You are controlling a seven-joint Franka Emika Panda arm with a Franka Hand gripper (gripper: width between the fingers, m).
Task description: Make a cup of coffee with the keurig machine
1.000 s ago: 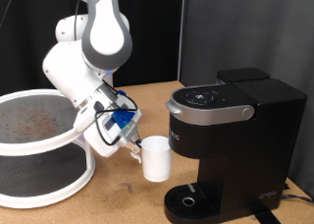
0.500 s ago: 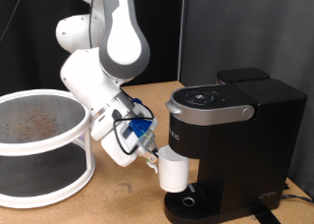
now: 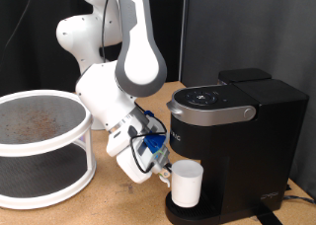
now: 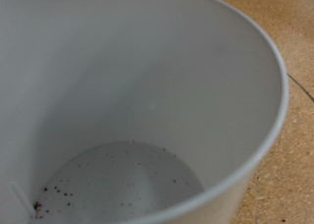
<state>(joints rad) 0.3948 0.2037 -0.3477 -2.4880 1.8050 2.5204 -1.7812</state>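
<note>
1 cup [image 3: 187, 183], white, gripped at its handle by the pincer [image 3: 166, 170], sits over the drip tray [image 3: 186, 209] beneath the coffee machine [image 3: 229, 146], bench [image 3: 109, 200] at 6 o'clock. Lid shut; cup empty bar dark specks; brewing outstanding.

White cup [image 3: 187, 183] upright under black keurig machine [image 3: 235, 136] spout.

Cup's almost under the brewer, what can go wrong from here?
1. The gripper holds the cup by its handle, and it looks slightly tilted, so it might tip when released.
2. The cup sits at the edge of the drip tray on the keurig machine; it could end up off-centre under the spout.
3. Dark specks lie in the cup's bottom, possibly dirt.
</note>
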